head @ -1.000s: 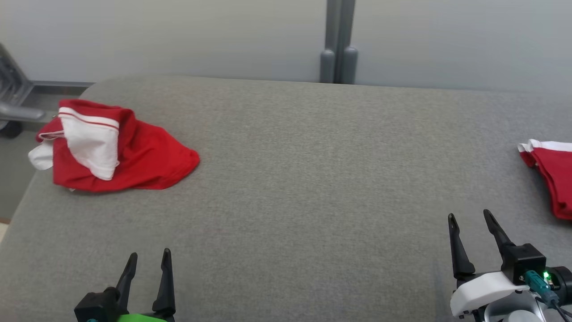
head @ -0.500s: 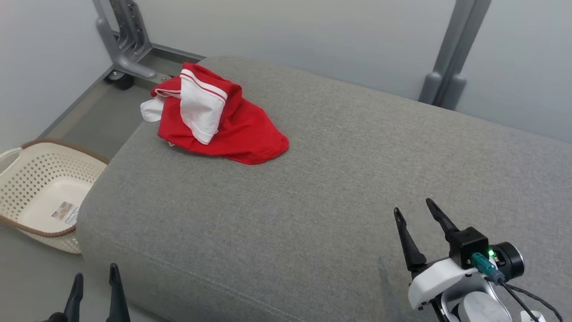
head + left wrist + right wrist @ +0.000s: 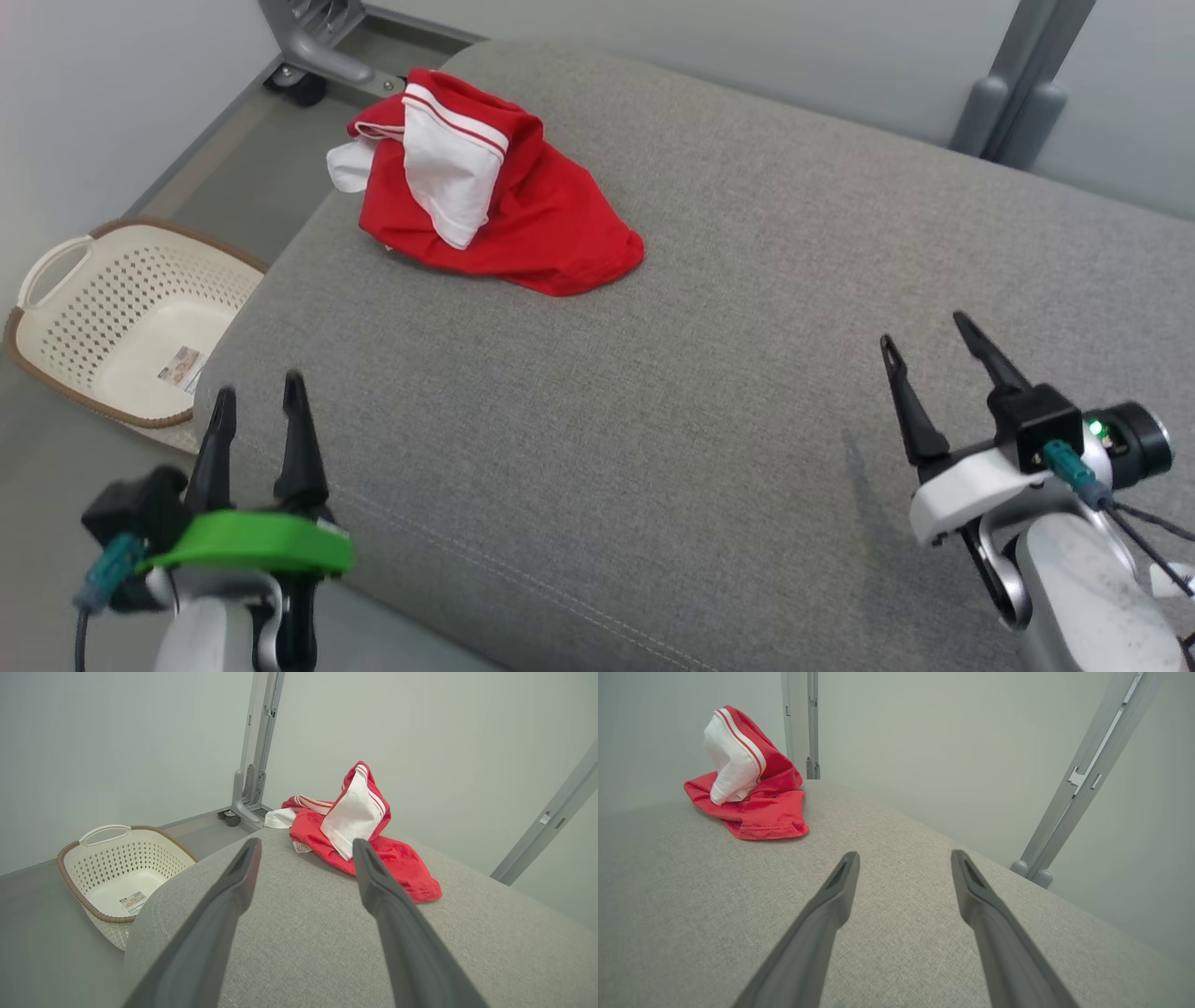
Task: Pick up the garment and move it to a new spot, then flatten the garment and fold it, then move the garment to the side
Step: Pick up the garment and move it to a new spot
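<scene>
Garment (image 3: 523,224), crumpled red-and-white, looks soft, light, limp; likely best pinched at near red hem; left tool (image 3: 260,385) and right tool (image 3: 924,329) both gape empty.

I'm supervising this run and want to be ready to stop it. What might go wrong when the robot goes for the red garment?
1. The garment lies bunched at the far left corner of the cushion, with a white part at the edge; a sideways tug may drag it off.
2. A white flap is folded over the red; the open left gripper may pinch that flap alone, leaving the rest trailing.
</scene>
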